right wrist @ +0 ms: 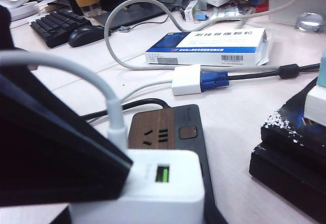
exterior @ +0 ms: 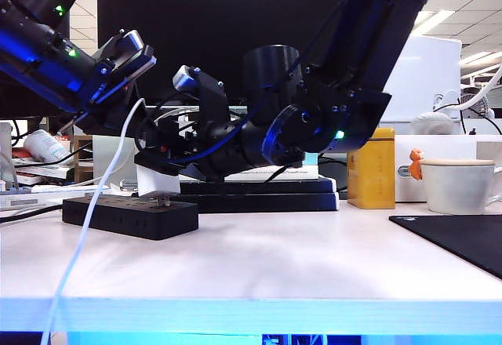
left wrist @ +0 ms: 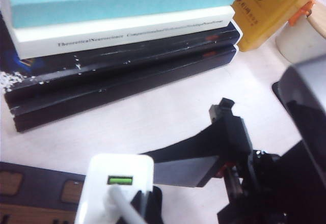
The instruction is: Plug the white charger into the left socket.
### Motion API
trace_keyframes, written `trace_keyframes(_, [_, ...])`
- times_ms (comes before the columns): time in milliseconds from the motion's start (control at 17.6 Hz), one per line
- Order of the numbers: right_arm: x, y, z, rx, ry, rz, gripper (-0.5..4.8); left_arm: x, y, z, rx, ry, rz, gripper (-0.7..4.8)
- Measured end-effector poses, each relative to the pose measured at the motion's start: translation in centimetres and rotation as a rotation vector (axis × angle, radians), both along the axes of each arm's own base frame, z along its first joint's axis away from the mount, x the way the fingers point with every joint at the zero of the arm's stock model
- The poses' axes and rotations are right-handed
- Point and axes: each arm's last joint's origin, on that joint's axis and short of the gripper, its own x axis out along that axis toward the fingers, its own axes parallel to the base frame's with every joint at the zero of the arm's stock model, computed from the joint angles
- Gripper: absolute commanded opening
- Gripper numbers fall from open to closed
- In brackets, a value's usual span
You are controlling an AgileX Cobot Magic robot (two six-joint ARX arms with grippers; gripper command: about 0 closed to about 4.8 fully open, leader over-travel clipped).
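item: white charger (exterior: 157, 181), boxy, green-lit usb port on its upper face, thin white cable (exterior: 88, 227) rising from it and trailing over the counter (exterior: 274, 259) edge. stood upright over the black power strip (exterior: 129, 216), prongs just visible between body and strip top; whether fully seated could not be told. it sat near the strip's right end in the exterior view; the left socket (right wrist: 154, 135), on the wood-toned end panel, lay bare just beyond the charger.

right gripper (exterior: 161, 163): low over the strip, jaws partly open and clamped on the charger's sides.

left gripper (exterior: 129, 55): raised above the charger, jaws closed, nothing seen in them.

nearby: stacked black books (left wrist: 117, 76) behind the strip, yellow box (exterior: 371, 168), white mug (exterior: 459, 184), black mat (exterior: 463, 239).
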Motion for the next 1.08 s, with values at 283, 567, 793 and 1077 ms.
trace_keyframes(283, [0.1,-0.9,-0.3,0.01,-0.012,0.014,2.11,-0.2,-0.4,0.0,-0.009,0.012,-0.027,-0.05])
trace_keyframes(567, [-0.1,-1.1,-0.5,0.014,-0.019,0.018,2.11,-0.2,-0.4,0.0,-0.018,0.022,-0.045,-0.05])
trace_keyframes(793, [-0.3,-1.3,-0.6,0.008,-0.026,0.018,2.11,-0.3,-0.4,0.0,-0.026,0.034,-0.061,-0.05])
trace_keyframes(1077, [-0.2,-1.5,-0.6,-0.005,-0.03,0.03,2.11,-0.4,-0.5,0.0,-0.032,0.047,-0.074,-0.05])
